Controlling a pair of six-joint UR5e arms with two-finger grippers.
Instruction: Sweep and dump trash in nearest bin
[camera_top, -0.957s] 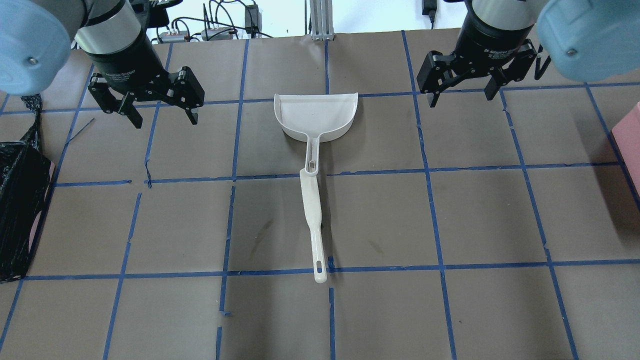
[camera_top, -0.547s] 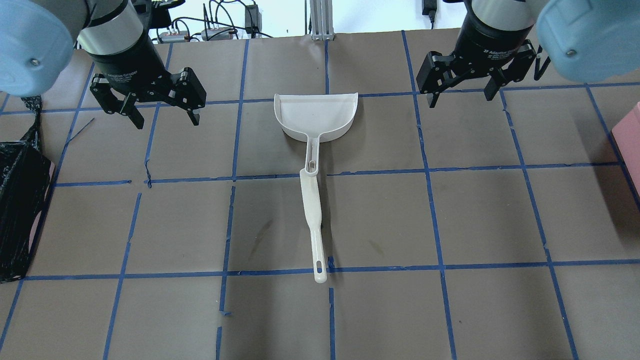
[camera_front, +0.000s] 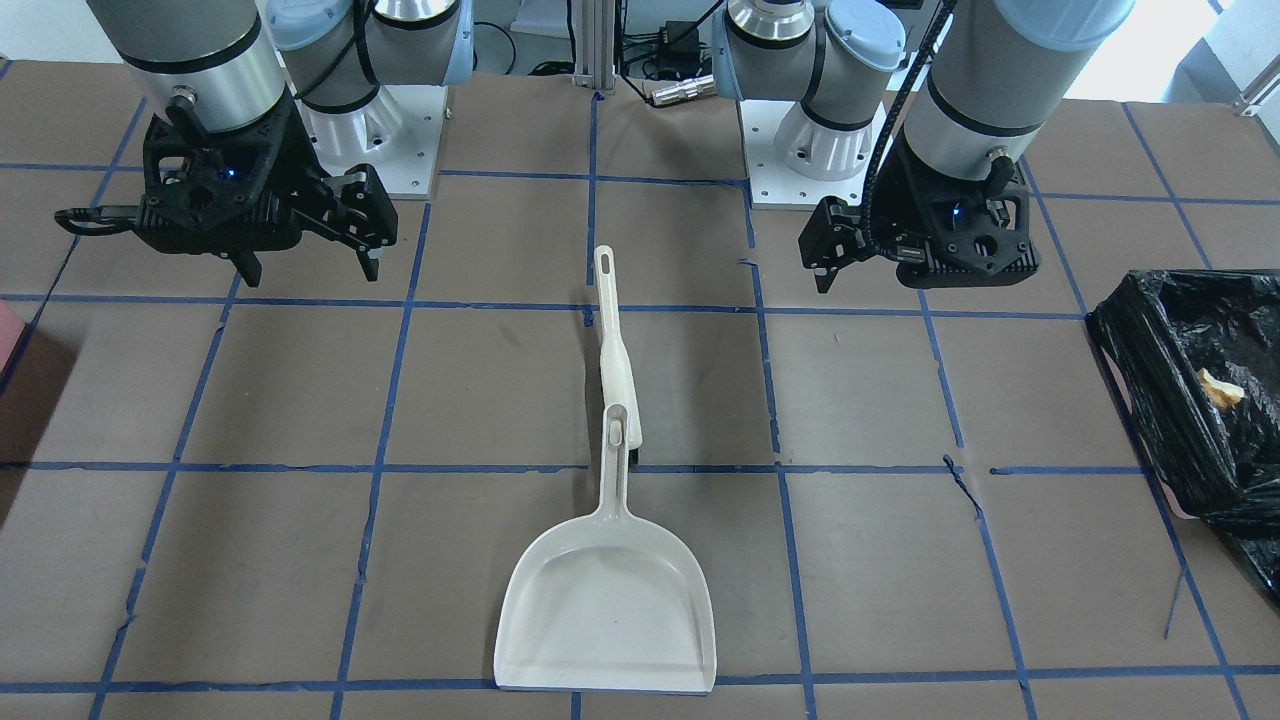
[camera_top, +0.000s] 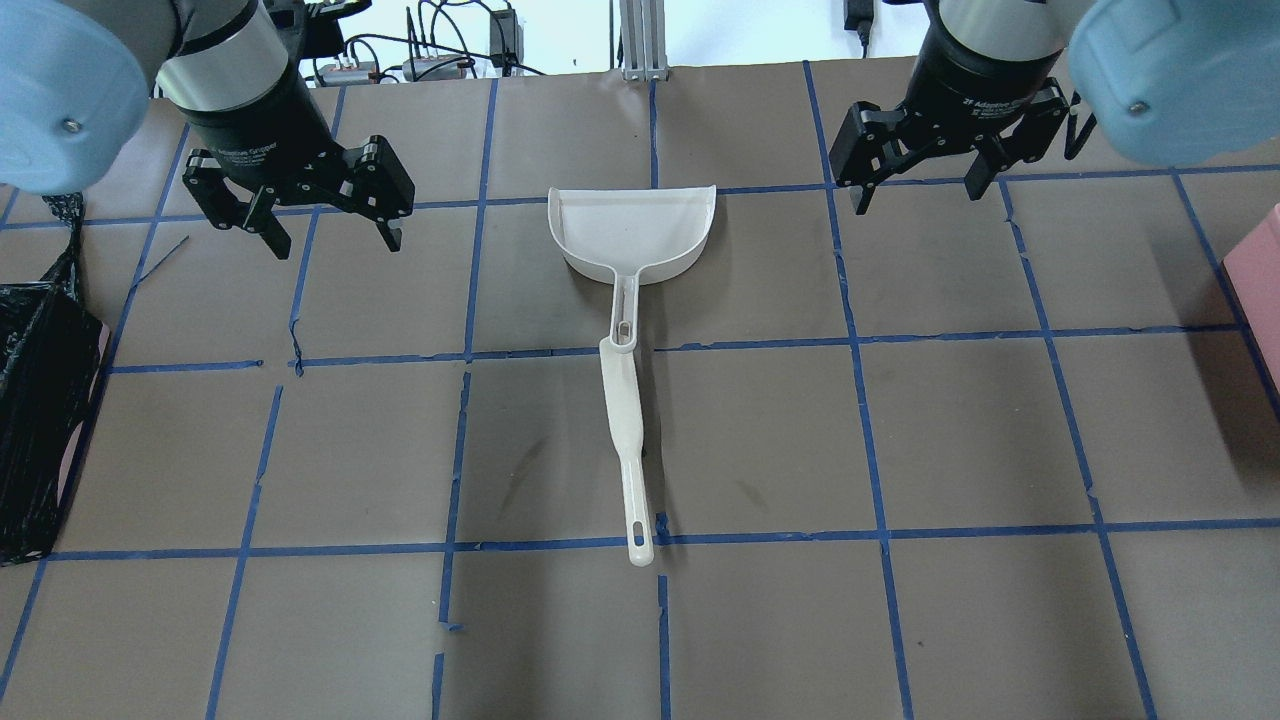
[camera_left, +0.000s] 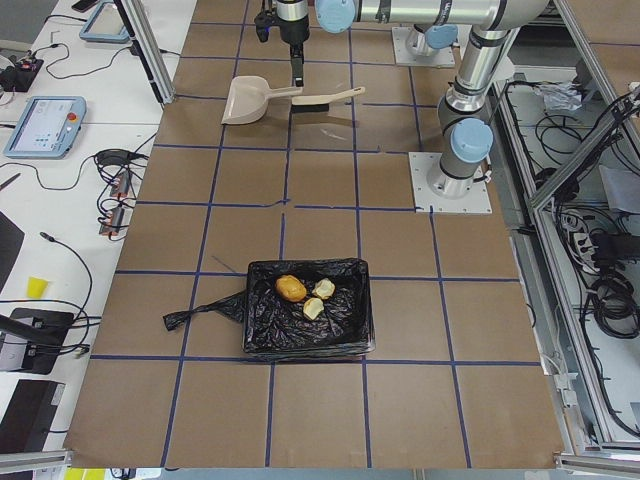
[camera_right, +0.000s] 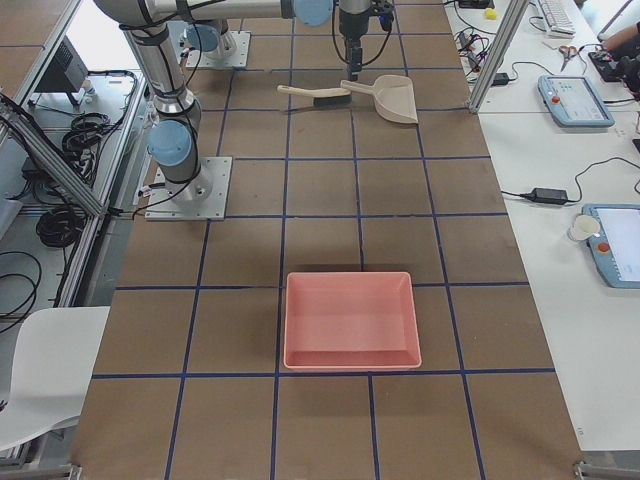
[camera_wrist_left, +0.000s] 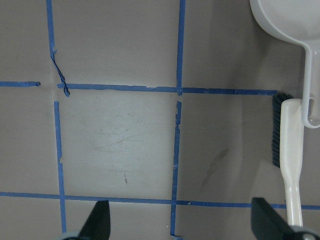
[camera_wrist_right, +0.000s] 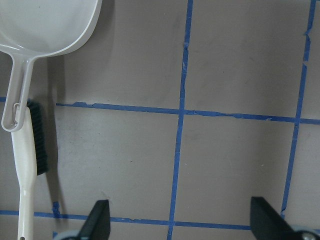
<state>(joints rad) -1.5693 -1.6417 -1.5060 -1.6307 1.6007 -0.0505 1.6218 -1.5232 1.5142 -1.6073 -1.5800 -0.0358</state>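
The left pincer (camera_top: 335, 240) hangs above the desk (camera_top: 950, 430) with its two black fingers spread wide; it holds and touches nothing. The right pincer (camera_top: 920, 198) hovers at the same far side of the desk, equally wide open and also empty.

Between the two pincers, and well apart from both, a cream dustpan (camera_top: 632, 235) lies flat with its scoop mouth pointing away from the robot. Its handle runs back toward the robot and overlaps the head of a cream hand brush (camera_top: 625, 420), which lies in line with it, dark bristles down along one edge.

The desk is covered in brown paper marked into squares by blue tape, torn in places.

At the desk's end on the robot's left sits the bin (camera_left: 260, 330), lined with crinkled black plastic. The trash (camera_left: 291, 288) lies inside it: a tan-brown lump with two pale yellowish chunks just beside it. At the opposite end rests a pink tray (camera_right: 300, 320).

White worktops flank the desk, carrying cables and a control tablet (camera_left: 40, 125).
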